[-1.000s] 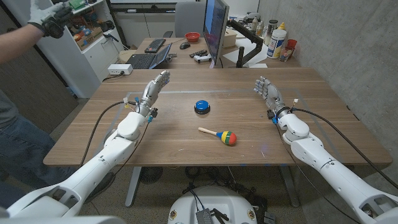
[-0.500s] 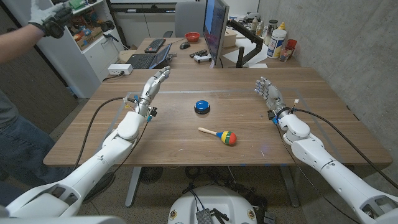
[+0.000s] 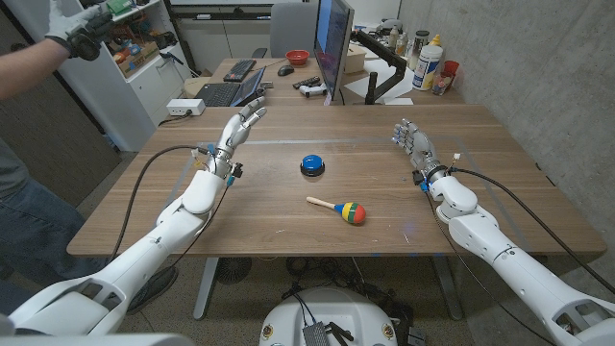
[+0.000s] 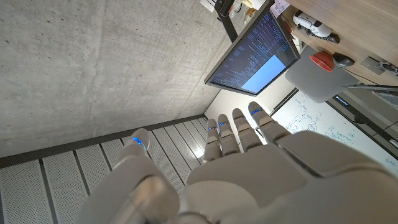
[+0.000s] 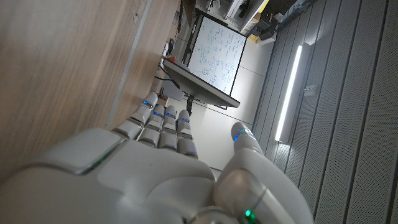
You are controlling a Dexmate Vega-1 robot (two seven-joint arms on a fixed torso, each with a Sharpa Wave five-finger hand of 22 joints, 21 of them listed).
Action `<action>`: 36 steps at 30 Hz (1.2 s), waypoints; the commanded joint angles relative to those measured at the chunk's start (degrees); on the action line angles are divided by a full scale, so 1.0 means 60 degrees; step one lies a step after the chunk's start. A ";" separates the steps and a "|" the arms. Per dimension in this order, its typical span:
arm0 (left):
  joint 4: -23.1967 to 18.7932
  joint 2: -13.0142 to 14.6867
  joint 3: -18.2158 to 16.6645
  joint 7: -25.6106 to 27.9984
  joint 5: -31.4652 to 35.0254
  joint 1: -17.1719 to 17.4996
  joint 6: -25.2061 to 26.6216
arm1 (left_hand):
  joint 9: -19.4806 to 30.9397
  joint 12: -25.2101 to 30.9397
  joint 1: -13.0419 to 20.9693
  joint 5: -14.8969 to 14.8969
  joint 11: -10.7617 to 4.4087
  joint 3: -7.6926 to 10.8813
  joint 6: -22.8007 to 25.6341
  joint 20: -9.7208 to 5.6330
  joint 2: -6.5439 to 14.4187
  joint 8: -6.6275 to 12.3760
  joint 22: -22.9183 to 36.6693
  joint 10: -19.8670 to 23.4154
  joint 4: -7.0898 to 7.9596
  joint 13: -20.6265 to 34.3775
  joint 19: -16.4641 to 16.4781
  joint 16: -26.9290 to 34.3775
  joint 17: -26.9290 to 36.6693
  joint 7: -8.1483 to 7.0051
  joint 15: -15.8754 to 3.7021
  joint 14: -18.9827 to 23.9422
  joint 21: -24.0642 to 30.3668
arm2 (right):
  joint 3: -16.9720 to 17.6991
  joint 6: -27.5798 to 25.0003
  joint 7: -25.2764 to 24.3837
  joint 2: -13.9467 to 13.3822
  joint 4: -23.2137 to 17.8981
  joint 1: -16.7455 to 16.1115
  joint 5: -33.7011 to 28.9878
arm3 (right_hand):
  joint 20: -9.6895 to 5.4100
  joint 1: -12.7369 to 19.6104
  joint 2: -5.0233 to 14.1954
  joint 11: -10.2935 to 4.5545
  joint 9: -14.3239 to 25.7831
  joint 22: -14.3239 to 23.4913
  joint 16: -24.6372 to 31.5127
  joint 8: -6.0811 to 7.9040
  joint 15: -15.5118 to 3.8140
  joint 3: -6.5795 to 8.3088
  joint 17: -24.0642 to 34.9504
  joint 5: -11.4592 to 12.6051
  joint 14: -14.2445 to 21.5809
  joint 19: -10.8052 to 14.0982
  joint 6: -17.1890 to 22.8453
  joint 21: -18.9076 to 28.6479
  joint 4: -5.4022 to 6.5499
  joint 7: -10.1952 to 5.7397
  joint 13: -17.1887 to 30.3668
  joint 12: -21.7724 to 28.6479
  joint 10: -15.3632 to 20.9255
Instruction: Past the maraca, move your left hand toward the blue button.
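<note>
Lying beside the round blue button (image 3: 312, 165), a striped maraca (image 3: 338, 208); left hand (image 3: 237, 134) empty, fingers spread.

Person (image 3: 38, 144) at head view's left edge – cut off, mostly out of frame. Items on back desk (image 3: 240, 72) include a keyboard, laptop, mouse and red bowl. Monitor (image 4: 258, 53) text in left wrist view illegible.

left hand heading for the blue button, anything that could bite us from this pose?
1. The left hand is raised with fingers open, off to the side of the blue button; sweeping across low, it could shove the button instead of stopping at it.
2. The maraca lies loose just nearer the robot than the button; a low forearm might roll it.
3. The left arm's cable loops outward and could drag.
</note>
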 commanded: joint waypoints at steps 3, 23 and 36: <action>-0.0016 0.0007 0.0127 0.0936 0.1428 -0.0226 -0.0257 | 0.0051 0.0077 0.0253 0.0031 -0.0199 0.0038 0.0340 0.0215 0.0050 0.0120 0.0025 0.0142 -0.0139 0.0036 0.0140 0.0070 0.0018 -0.0359 0.0228 0.0171 -0.0044 | 0.0091 0.0127 -0.0130 -0.0071 -0.0189 -0.0252 -0.0018 | -0.0167 0.0084 0.0055 0.0025 0.0049 0.0016 0.0015 0.0072 -0.0016 -0.0073 0.0019 0.0066 0.0044 0.0066 0.0096 -0.0051 -0.0010 0.0031 0.0027 0.0018 0.0107; -0.0423 0.0132 0.0379 0.2830 0.3917 -0.0386 -0.0145 | 0.0047 0.0124 0.0682 -0.0015 -0.0171 0.0139 0.0438 0.1152 0.0065 0.0035 0.0018 0.0350 -0.0384 0.0062 0.0937 0.0083 0.0016 -0.1289 0.0366 0.0467 0.0120 | 0.0170 0.0388 -0.0039 -0.0017 -0.0032 -0.0405 0.0081 | -0.0148 0.0094 0.0086 0.0006 0.0050 0.0019 0.0017 0.0074 -0.0023 -0.0135 0.0021 0.0082 0.0059 0.0089 0.0134 -0.0118 -0.0020 -0.0005 0.0028 0.0026 0.0155; -0.0676 0.0373 0.0833 0.4242 0.5512 -0.0674 0.0520 | 0.0046 0.0184 0.0827 -0.0060 -0.0166 0.0173 0.0777 0.1204 0.0054 0.0124 0.0016 0.0546 -0.0447 0.0073 0.1066 0.0110 0.0017 -0.1192 0.0295 0.0652 0.0105 | 0.0250 0.0439 -0.0068 -0.0110 -0.0146 -0.0537 0.0087 | -0.0141 0.0106 0.0102 -0.0016 0.0051 0.0021 0.0012 0.0077 -0.0019 -0.0174 0.0018 0.0091 0.0061 0.0111 0.0164 -0.0159 -0.0031 -0.0049 0.0029 0.0021 0.0159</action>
